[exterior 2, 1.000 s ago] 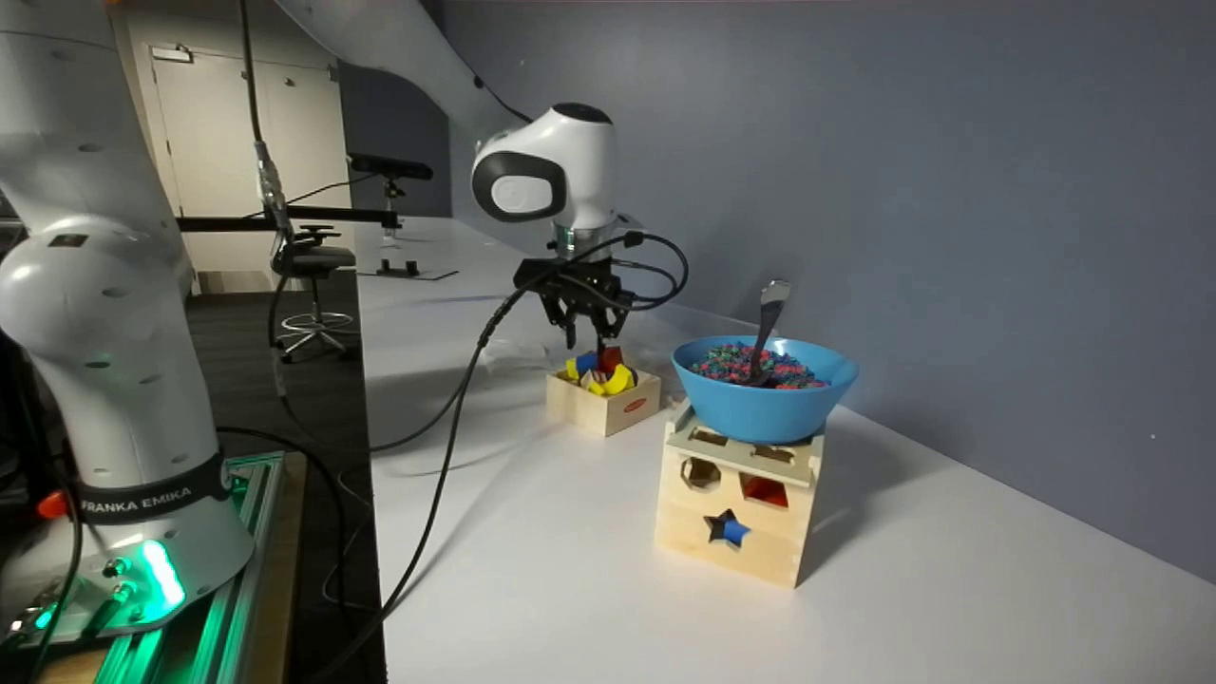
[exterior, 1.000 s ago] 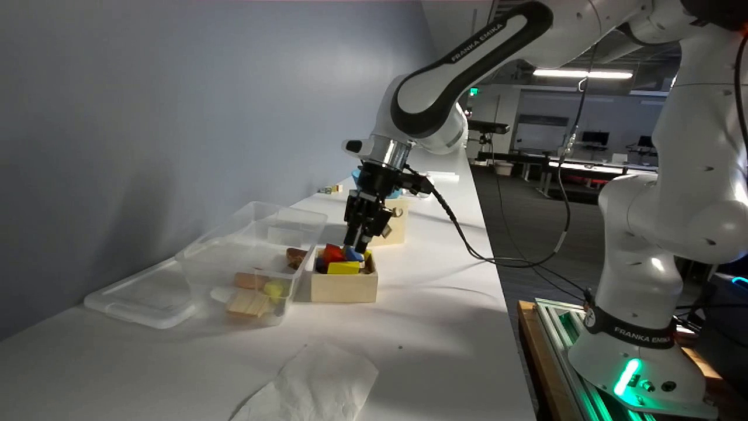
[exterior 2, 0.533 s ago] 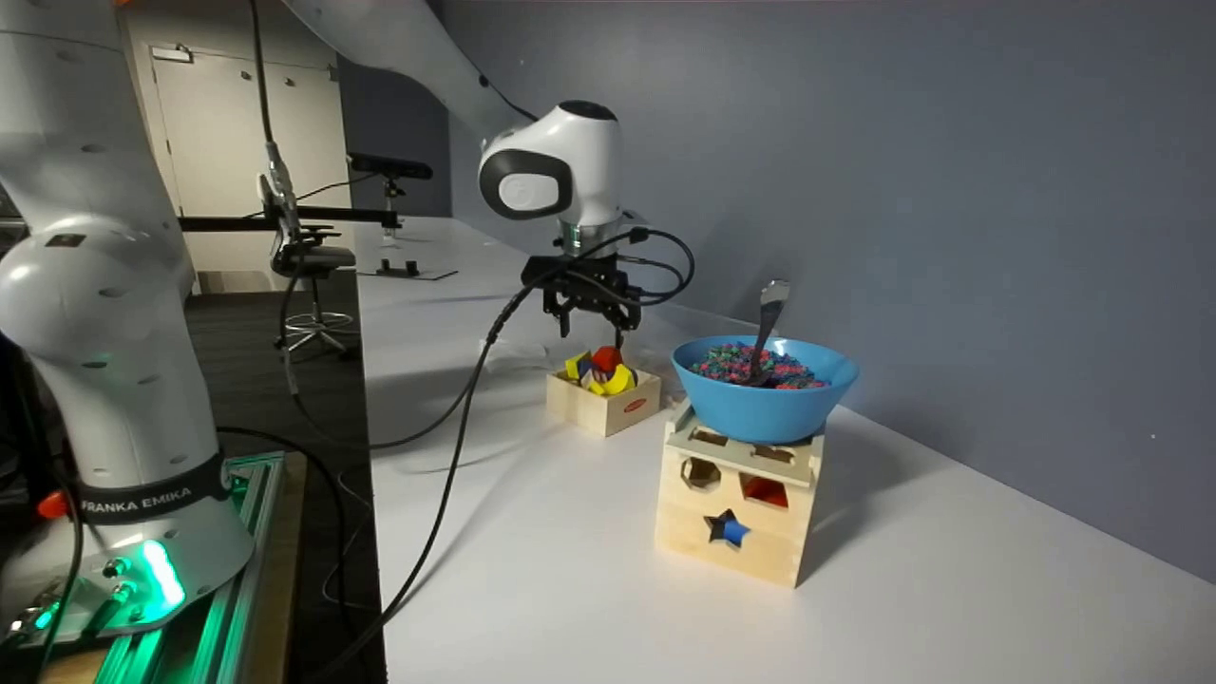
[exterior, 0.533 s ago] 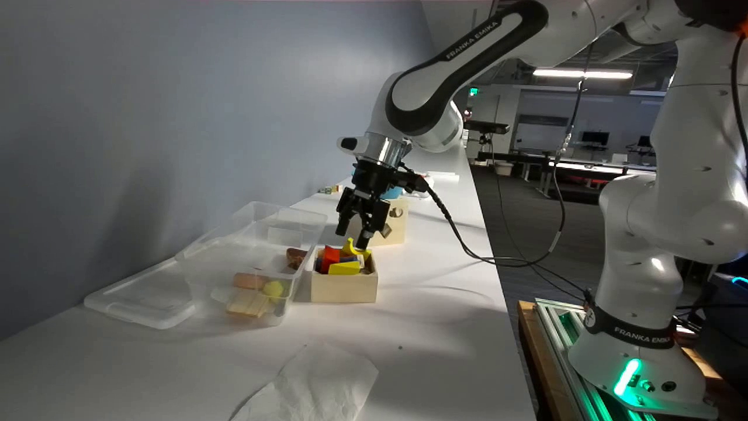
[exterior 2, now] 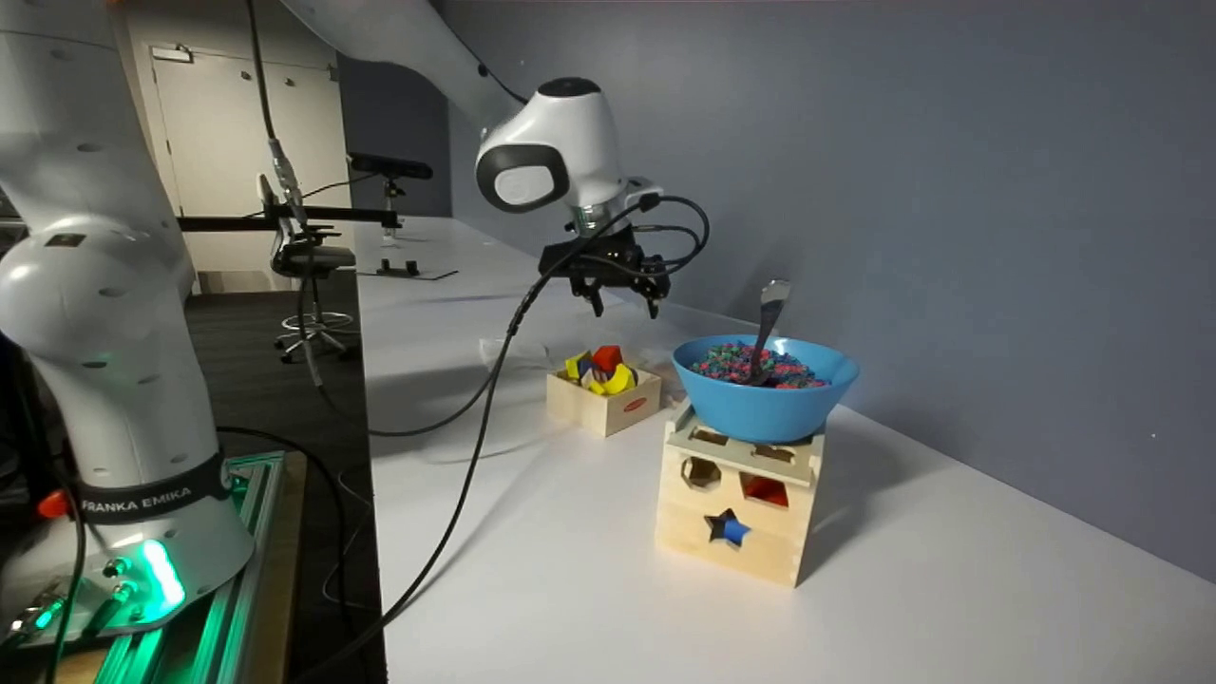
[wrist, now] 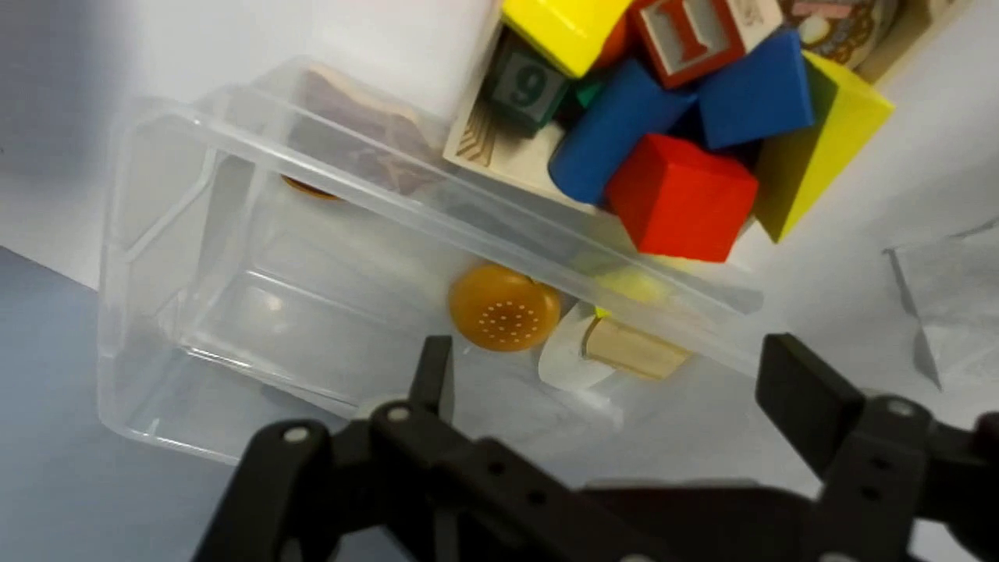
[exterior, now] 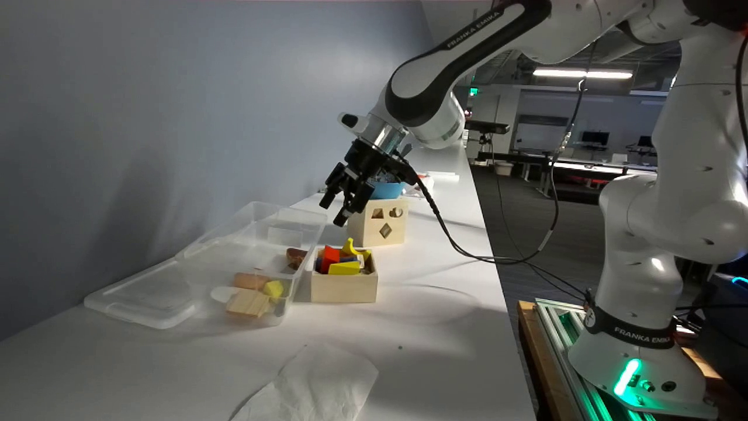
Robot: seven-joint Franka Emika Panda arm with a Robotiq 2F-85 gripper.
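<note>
White surface (exterior: 450,362) below, we see the claw (exterior 2: 625,312), narrower a second ago, now wide, empty and clear of the wooden box (exterior: 345,289) of blocks (wrist: 687,199), so release there looks done.

Your white table (exterior: 444,374) carries a clear tub (wrist: 359,312), a translucent lid (exterior: 140,298), a small wooden box (exterior: 343,289), a wooden shape sorter (exterior 2: 692,508) and a creased sheet (exterior: 327,380).

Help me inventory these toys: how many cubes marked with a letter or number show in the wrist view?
2, both in the wooden box: a green cube marked 9 near its corner, and a red cube marked I beside a blue block. More may be hidden beneath.
</note>
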